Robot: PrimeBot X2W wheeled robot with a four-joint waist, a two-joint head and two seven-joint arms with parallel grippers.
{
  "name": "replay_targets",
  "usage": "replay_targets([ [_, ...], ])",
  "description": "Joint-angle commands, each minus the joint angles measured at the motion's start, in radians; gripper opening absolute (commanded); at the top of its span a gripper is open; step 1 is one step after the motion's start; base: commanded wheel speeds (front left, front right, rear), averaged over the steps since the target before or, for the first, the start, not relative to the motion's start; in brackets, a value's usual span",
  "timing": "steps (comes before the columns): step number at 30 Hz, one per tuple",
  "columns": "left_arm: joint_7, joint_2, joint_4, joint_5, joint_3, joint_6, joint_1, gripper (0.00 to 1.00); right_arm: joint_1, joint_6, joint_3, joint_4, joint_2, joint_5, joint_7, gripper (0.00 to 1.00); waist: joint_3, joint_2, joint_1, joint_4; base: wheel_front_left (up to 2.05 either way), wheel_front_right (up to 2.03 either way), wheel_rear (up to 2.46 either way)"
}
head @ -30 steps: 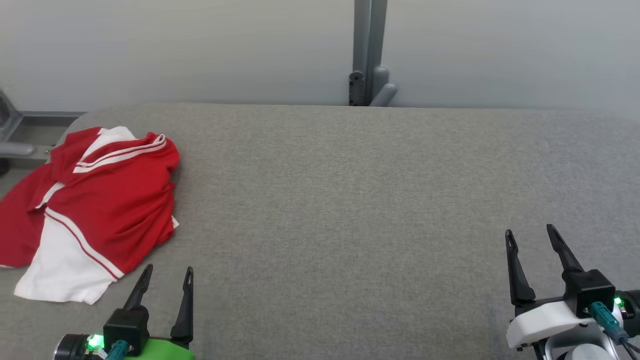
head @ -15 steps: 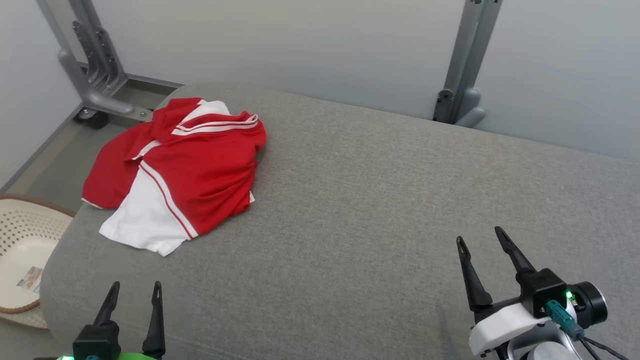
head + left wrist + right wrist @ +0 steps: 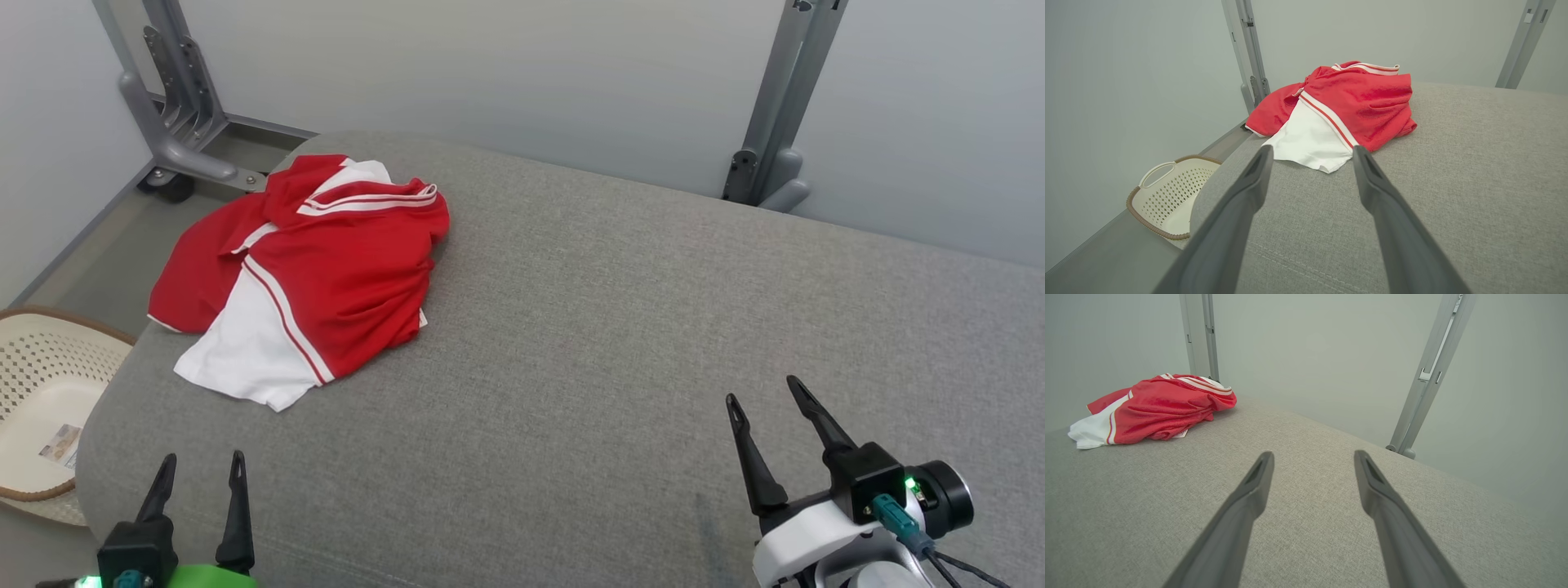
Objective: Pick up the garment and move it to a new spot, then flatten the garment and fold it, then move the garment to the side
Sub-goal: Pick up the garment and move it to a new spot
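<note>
The garment (image 3: pixel 310 273), red with white panels and white stripes, lies crumpled at the far left end of the grey cushioned surface (image 3: pixel 588 327), one part hanging over its left edge. It also appears ahead in the left wrist view as the garment (image 3: pixel 1339 106) and far left in the right wrist view as the garment (image 3: pixel 1155 408). My left gripper (image 3: pixel 202 463) is open near the front left corner, well short of the cloth, nothing between its fingers. Over the front right, my right gripper (image 3: pixel 763 390) stands open and empty.
A cream perforated laundry basket (image 3: pixel 37 400) sits on the floor left of the surface; the left wrist view shows the basket (image 3: pixel 1167 192) too. Grey metal frame posts (image 3: pixel 771 106) and a wheeled frame foot (image 3: pixel 175 151) stand behind, against a pale wall.
The head camera has turned left, so the garment now sits further right in the picture and the basket has come into view. Both grippers stay open; the garment lies as before.
</note>
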Motion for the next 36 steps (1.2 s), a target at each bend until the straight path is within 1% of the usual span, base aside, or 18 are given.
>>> replay_targets([
  [1, -0.003, 0.007, 0.012, -0.011, 0.001, -0.006, -0.030, 1.00, -0.015, 0.000, -0.003, -0.004, -0.005, -0.009, -0.003, 1.00, 0.029, 0.0000, 0.0000, -0.020, 0.00, 0.00, 0.00],
  [3, -0.003, 0.011, 0.034, -0.016, -0.005, -0.008, -0.073, 1.00, -0.036, 0.000, -0.006, -0.011, -0.008, -0.021, -0.003, 1.00, 0.066, 0.0000, 0.0000, -0.034, 0.00, 0.00, 0.00],
  [7, 0.006, 0.022, 0.123, -0.047, -0.022, -0.020, -0.188, 1.00, -0.082, 0.000, -0.004, -0.021, -0.022, -0.045, -0.003, 1.00, 0.152, 0.0000, 0.0000, -0.063, 0.00, 0.00, 0.00],
  [12, 0.032, 0.061, 0.262, -0.087, -0.070, -0.032, -0.356, 1.00, -0.135, 0.000, 0.004, -0.030, -0.037, -0.069, -0.003, 1.00, 0.255, 0.0000, 0.0000, -0.100, 0.00, 0.00, 0.00],
  [15, 0.043, 0.074, 0.345, -0.136, -0.106, -0.033, -0.450, 1.00, -0.160, 0.000, 0.004, -0.034, -0.043, -0.081, -0.003, 1.00, 0.304, 0.0000, 0.0000, -0.119, 0.00, 0.00, 0.00],
  [17, 0.045, 0.096, 0.390, -0.167, -0.139, -0.033, -0.502, 1.00, -0.171, 0.000, 0.006, -0.037, -0.045, -0.088, -0.003, 1.00, 0.332, 0.0000, 0.0000, -0.132, 0.00, 0.00, 0.00],
  [19, 0.048, 0.111, 0.437, -0.213, -0.173, -0.032, -0.542, 1.00, -0.183, 0.000, 0.008, -0.039, -0.045, -0.092, -0.003, 1.00, 0.350, 0.0000, 0.0000, -0.143, 0.00, 0.00, 0.00],
  [24, 0.056, 0.163, 0.547, -0.275, -0.256, -0.032, -0.625, 1.00, -0.196, 0.000, 0.010, -0.040, -0.045, -0.098, -0.003, 1.00, 0.377, 0.0000, 0.0000, -0.164, 0.00, 0.00, 0.00],
  [30, 0.061, 0.191, 0.670, -0.329, -0.304, -0.032, -0.693, 1.00, -0.206, 0.000, 0.013, -0.040, -0.040, -0.099, -0.003, 1.00, 0.386, 0.0000, 0.0000, -0.181, 0.00, 0.00, 0.00],
  [32, 0.066, 0.192, 0.684, -0.341, -0.314, -0.032, -0.702, 1.00, -0.207, 0.000, 0.013, -0.039, -0.040, -0.098, -0.003, 1.00, 0.386, 0.0000, 0.0000, -0.182, 0.00, 0.00, 0.00],
  [33, 0.070, 0.188, 0.696, -0.350, -0.326, -0.032, -0.709, 0.97, -0.206, 0.000, 0.012, -0.040, -0.039, -0.098, -0.003, 1.00, 0.386, 0.0000, 0.0000, -0.183, 0.00, 0.00, 0.00],
  [34, 0.075, 0.189, 0.703, -0.361, -0.340, -0.032, -0.714, 0.48, -0.204, 0.000, 0.011, -0.039, -0.038, -0.098, -0.003, 1.00, 0.385, 0.0000, 0.0000, -0.184, 0.00, 0.00, 0.00],
  [36, 0.074, 0.197, 0.713, -0.381, -0.374, -0.032, -0.720, 0.17, -0.199, 0.000, 0.007, -0.037, -0.035, -0.095, -0.003, 1.00, 0.381, 0.0000, 0.0000, -0.183, 0.00, 0.00, 0.00],
])
